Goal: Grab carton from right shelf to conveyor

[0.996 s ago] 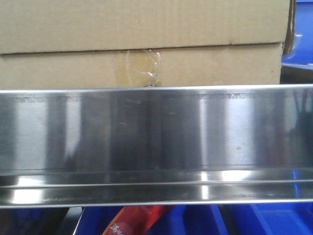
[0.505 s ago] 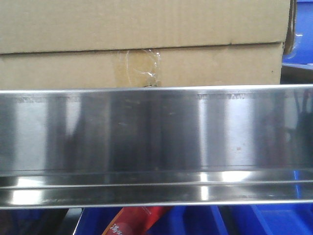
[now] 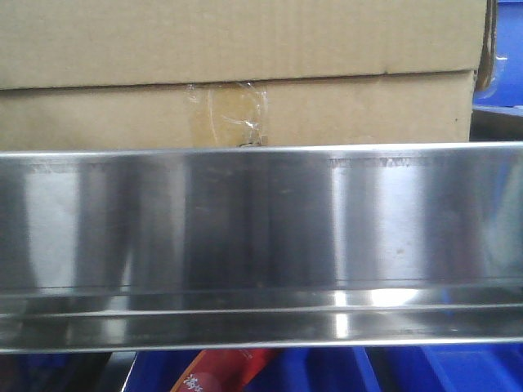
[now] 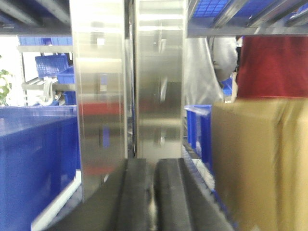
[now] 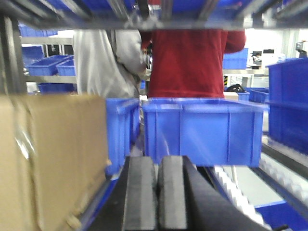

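In the front view the right shelf (image 3: 261,237) is brightly lit; vertical glare bands are spread across its steel lip, the hottest streak at 5 o'clock. The left wrist view is smeared by blur, a patch at 9 o'clock is blown out white, and the left end effector (image 4: 153,166) is shown dark and unfocused. In the right wrist view the carton (image 5: 48,159) is blurred at 8 o'clock, the right end effector (image 5: 157,161) is underexposed, and highlights are clipped at 2 o'clock.
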Available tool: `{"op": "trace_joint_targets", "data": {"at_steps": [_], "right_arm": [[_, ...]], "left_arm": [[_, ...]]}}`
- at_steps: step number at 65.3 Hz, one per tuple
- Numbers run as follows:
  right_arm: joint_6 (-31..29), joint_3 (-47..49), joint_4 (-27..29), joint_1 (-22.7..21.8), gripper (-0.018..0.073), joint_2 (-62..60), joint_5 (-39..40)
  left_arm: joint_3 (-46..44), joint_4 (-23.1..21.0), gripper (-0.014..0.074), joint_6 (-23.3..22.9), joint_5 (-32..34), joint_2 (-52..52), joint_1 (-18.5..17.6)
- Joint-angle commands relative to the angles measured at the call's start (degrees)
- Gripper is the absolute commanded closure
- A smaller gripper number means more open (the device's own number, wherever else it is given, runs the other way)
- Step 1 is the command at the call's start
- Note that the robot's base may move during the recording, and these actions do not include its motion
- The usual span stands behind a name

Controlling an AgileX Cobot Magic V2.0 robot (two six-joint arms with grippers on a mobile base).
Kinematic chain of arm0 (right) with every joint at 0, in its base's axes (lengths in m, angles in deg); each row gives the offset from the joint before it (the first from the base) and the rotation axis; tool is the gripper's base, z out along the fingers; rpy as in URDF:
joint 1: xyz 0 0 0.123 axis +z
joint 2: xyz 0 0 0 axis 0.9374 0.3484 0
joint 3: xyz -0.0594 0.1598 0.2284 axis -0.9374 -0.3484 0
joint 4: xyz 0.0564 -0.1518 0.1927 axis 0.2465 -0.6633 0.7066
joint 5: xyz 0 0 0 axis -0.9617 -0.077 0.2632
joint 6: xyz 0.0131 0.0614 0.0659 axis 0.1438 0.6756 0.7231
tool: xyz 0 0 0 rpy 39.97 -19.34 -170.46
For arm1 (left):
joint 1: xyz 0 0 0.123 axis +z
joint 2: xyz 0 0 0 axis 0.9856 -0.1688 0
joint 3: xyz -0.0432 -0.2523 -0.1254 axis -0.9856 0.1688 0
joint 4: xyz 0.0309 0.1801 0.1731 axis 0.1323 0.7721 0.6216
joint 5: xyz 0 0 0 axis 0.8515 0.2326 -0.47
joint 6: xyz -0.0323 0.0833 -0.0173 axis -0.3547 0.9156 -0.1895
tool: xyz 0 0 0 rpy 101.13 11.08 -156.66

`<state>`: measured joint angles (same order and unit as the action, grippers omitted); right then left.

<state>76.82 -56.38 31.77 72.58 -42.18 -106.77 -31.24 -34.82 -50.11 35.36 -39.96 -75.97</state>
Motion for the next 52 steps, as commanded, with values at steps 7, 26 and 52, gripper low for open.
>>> {"op": "trace_joint_targets", "data": {"at_steps": [7,26,52], "right_arm": [[-0.09,5.41,0.56,0.14,0.0217,4.70,-1.43],[-0.09,5.55,0.56,0.14,-0.0009,7.32,-0.65],[-0.29,16.32,3.33,0.26,-0.0009,16.37,-6.26]], "left_arm": [[-8.29,-0.82,0.0175,0.00,-5.85,-7.36,-0.02],[-16.24,-19.45,0.0114,24.66,-10.86,-13.84,-4.80],[-27.11,-45.19,0.0153,44.52,-17.96,-31.95,-19.14]]}}
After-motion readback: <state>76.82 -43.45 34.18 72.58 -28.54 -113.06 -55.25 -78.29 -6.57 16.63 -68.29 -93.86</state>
